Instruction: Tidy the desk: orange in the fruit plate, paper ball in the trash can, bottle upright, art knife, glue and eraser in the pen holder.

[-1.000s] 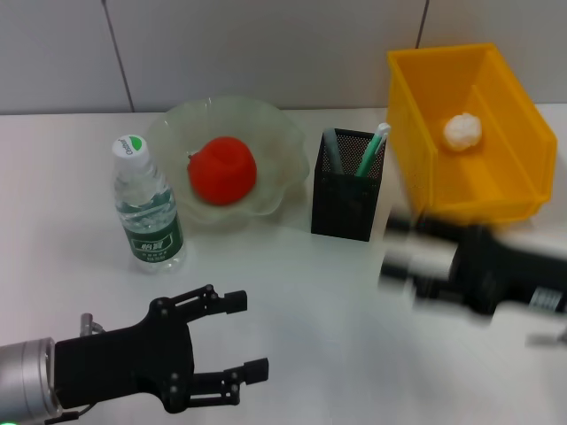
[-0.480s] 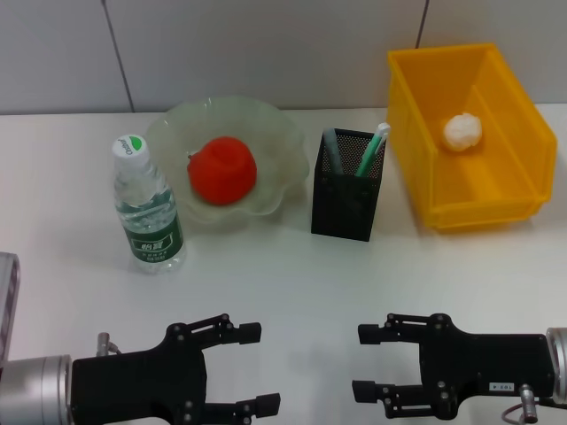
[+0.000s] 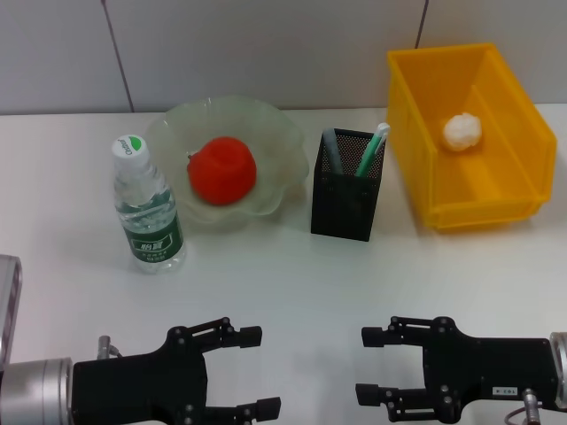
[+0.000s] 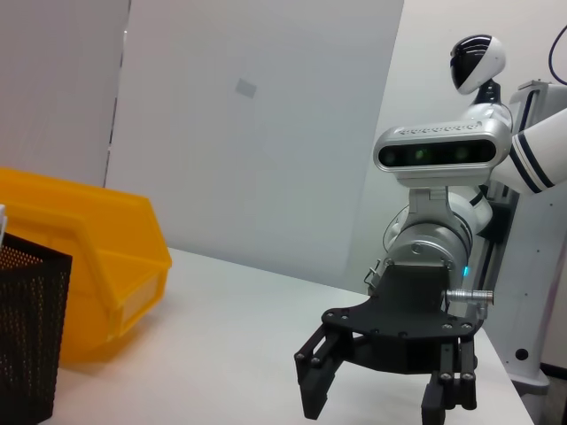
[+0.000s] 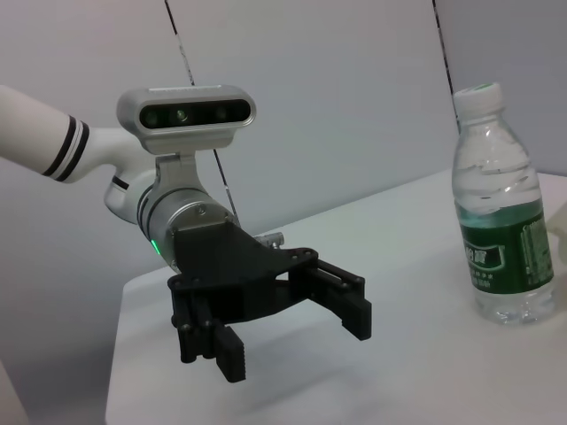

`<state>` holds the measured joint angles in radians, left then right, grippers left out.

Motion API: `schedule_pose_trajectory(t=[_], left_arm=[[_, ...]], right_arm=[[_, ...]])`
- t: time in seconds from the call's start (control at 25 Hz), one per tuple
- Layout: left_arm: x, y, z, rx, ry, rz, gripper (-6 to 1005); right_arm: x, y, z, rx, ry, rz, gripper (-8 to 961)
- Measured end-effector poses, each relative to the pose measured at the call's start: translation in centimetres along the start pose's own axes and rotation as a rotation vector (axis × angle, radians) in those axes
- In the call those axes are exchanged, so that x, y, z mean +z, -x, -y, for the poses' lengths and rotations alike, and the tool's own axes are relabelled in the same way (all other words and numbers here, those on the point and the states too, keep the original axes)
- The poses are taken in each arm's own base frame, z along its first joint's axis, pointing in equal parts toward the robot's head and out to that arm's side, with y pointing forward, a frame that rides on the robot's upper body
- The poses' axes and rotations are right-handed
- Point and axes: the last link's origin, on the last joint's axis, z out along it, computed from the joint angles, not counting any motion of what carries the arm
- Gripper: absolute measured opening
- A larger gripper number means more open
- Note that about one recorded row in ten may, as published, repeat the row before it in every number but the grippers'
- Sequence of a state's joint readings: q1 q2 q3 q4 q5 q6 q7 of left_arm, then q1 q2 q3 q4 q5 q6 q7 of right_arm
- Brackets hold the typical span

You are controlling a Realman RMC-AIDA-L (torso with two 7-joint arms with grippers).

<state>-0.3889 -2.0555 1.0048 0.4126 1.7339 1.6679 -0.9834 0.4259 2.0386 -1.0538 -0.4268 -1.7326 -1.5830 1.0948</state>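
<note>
Left edge of desk [image 3: 53, 221], near side: left gripper [image 3: 253, 372] sits low near the robot, fingers spread wide, holding nothing. It has dropped slightly toward the robot over the last half second and barely moved otherwise. The right wrist view confirms the jaws are apart and empty.

Bottle [image 3: 146, 205]: upright, white cap on top, standing just beside the plate [image 3: 275, 142] on its left. That item looks done.

Plate: orange [image 3: 222, 170] lies in the middle of it. Done.

Centre: black mesh holder [image 3: 345, 199] with 2 tall items showing above the rim, a grey one and a green-and-white one. Can't tell which is knife or glue. Eraser is not visible; it may be down inside, hidden by the mesh.

Right: yellow bin [image 3: 416, 115] with the paper ball [image 3: 462, 130] resting inside, toward the back. Done.

Near right: right gripper [image 3: 371, 367] is also low near the robot, fingers well apart, empty. 1 second ago it was a blur up beside the bin and holder; half a second ago it had already reached this spot, and it has hardly shifted since. The left wrist view shows its jaws parted with nothing between them.

Reading: both arms are pulled back and settled, and nothing loose is left on the desk. The tidy looks finished, with only the eraser unconfirmed.
</note>
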Motion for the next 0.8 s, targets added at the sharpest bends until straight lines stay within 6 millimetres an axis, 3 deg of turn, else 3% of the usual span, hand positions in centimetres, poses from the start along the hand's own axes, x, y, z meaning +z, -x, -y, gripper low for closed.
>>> schedule_pose_trajectory(t=[0.8], left_arm=[[-1.4, -0.4, 0.6, 0.006, -0.004, 0.024, 862]], right_arm=[[0.4, 0.2, 0.2, 0.0, -0.016, 0.017, 743]])
